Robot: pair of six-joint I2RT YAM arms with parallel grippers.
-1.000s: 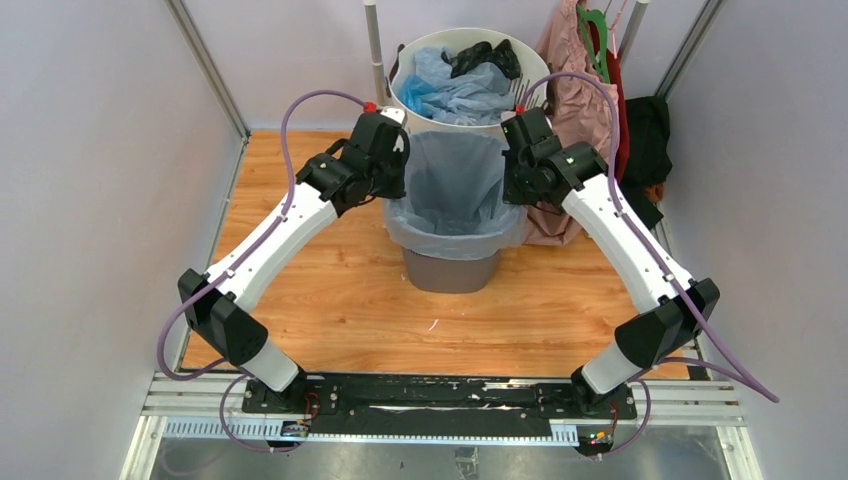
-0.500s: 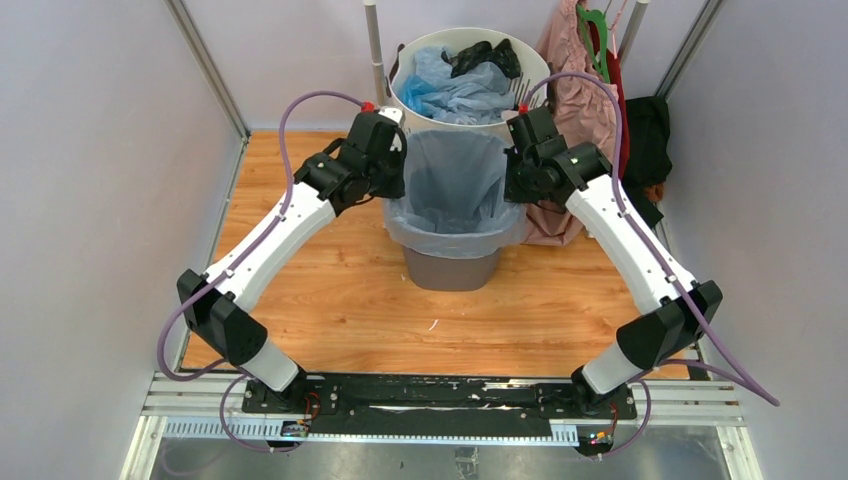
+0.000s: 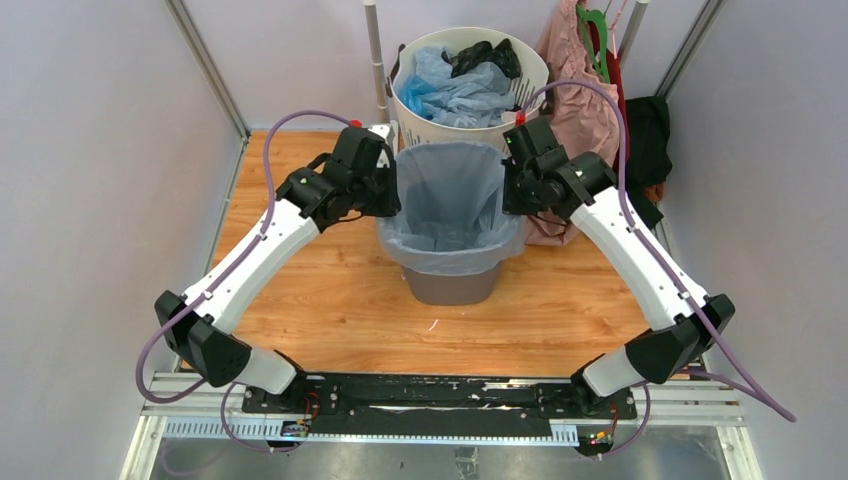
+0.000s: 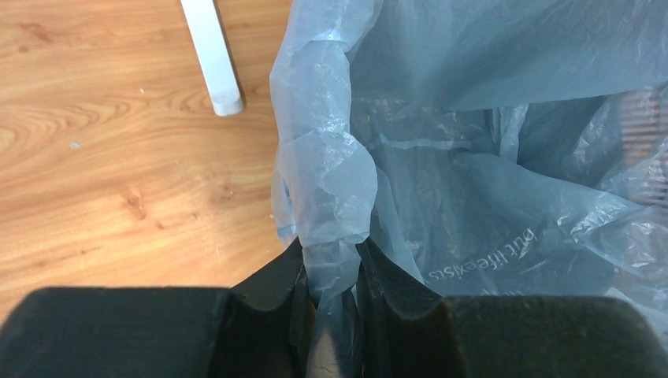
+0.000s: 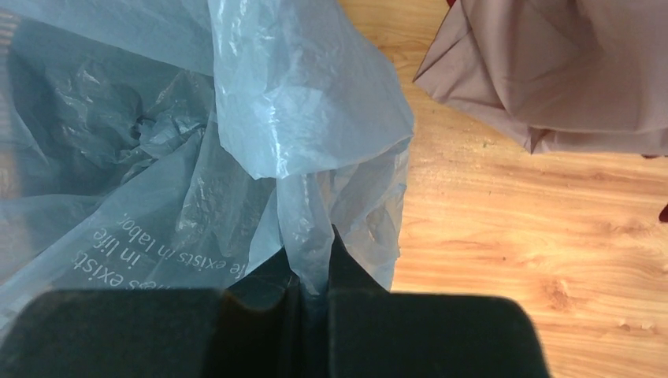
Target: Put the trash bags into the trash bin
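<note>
Seemingly almost done: trash bag point(image 3: 450, 215) lines the trash bin point(image 3: 450, 287); left gripper point(image 4: 331, 261) and right gripper point(image 5: 313, 260) each pinch its rim.

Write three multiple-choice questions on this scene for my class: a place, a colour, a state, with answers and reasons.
1. Where does the white basket stand relative to the trash bin?
A. Farther from the arm bases.
B. Nearer them.
C. Inside it.
2. What colour is the trash bag lining the bin?
A. Black.
B. Pale blue.
C. Yellow.
3. What is the left claw doing?
A. Hanging open.
B. Gripping the basket.
C. Pinching the bag's rim.
Answers: 1 A, the top view shows it beyond the bin; 2 B, pale blue film in every view; 3 C, its wrist view shows film clamped in it.
</note>
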